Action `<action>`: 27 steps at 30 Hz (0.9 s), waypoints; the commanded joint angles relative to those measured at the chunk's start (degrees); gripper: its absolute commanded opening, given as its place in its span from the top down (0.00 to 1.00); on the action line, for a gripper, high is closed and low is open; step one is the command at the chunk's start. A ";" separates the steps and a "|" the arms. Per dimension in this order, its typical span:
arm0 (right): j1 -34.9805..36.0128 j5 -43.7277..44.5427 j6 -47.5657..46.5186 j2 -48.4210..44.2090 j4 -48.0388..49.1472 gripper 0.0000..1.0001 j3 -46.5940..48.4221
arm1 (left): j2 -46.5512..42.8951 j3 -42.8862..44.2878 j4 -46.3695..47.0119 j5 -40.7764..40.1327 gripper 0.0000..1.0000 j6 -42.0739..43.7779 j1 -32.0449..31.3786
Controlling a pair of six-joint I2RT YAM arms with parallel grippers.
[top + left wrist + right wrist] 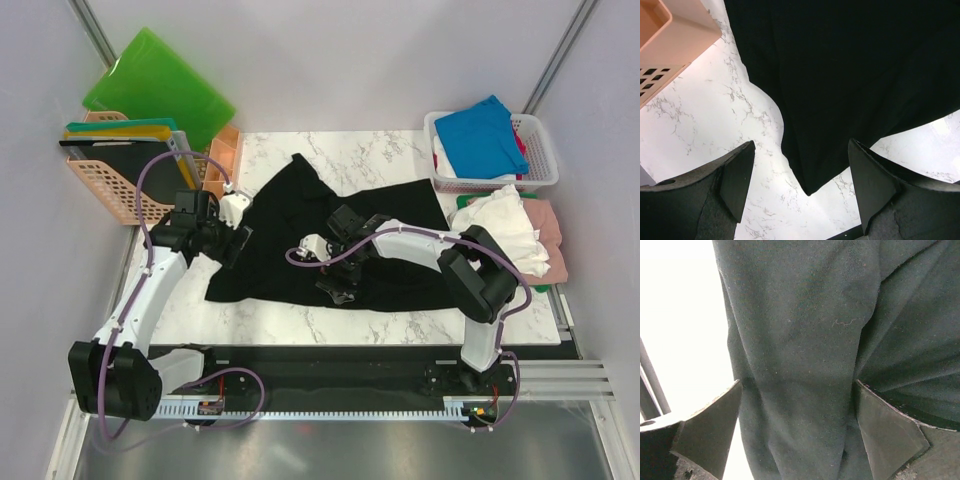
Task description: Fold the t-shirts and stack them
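A black t-shirt (300,200) is spread on the worktop (380,150). The left tool (801,144) is held wide open over its edge, nothing gripped. The right tool (797,387) is opened fully, black cloth lying ungripped between its fingers. To the right, white (505,225) and pink (548,225) t-shirts are piled. Farther back, a blue t-shirt (480,135) is held in a white basket (540,175), and flat boards (120,135) are stood in a peach basket (100,195)

White-and-black left arm (150,290) reaches up the frame's left side, its black two-finger left gripper (801,150) spread wide. The matching right arm (420,240) bends toward centre, right gripper (797,390) spread fully.
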 commanded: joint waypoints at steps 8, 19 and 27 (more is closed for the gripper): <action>0.11 -0.27 0.33 5.30 -8.10 0.02 -0.52 | -0.67 1.21 1.68 0.59 0.18 -0.46 0.30; 0.37 1.92 1.99 5.93 -6.00 0.02 3.96 | -0.93 0.67 2.65 1.90 0.18 -1.07 0.30; 0.55 3.68 3.32 -5.14 -7.57 0.02 16.52 | 0.64 2.26 4.14 7.88 0.17 0.59 0.30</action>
